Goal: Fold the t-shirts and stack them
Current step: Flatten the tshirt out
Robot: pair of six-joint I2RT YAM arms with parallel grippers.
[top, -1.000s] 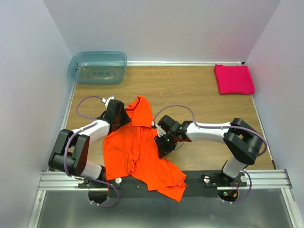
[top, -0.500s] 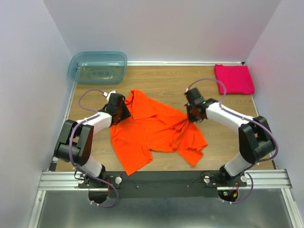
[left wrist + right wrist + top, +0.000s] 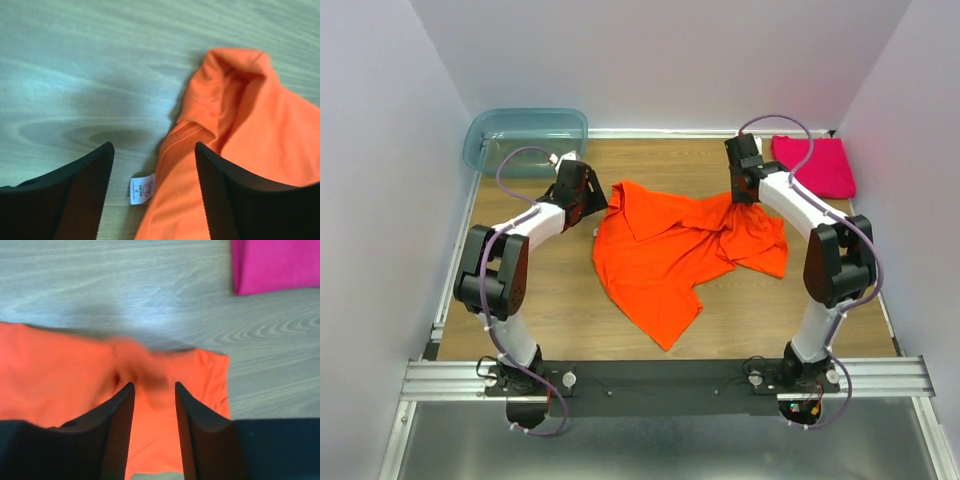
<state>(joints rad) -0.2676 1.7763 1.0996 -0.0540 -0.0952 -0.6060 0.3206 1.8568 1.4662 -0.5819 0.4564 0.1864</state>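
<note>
The orange t-shirt (image 3: 675,250) lies crumpled and partly spread on the wooden table, mid-back. My left gripper (image 3: 590,196) is at its left corner. In the left wrist view my left gripper (image 3: 152,150) is open, with the shirt's hem (image 3: 240,125) and a white label (image 3: 141,189) lying between the fingers. My right gripper (image 3: 745,195) is at the shirt's right corner. In the right wrist view my right gripper (image 3: 154,386) is open over blurred orange cloth (image 3: 165,420). The magenta-pink t-shirt (image 3: 815,166) lies folded square at the back right and shows in the right wrist view (image 3: 275,265).
A translucent blue-green tub (image 3: 525,141) stands at the back left corner, just behind my left gripper. Walls close the table on three sides. The metal rail (image 3: 660,378) with the arm bases runs along the near edge.
Both arms swung the orange shirt from the near edge toward the back of the table and spread it wider. Both grippers now stand open at its far corners.
</note>
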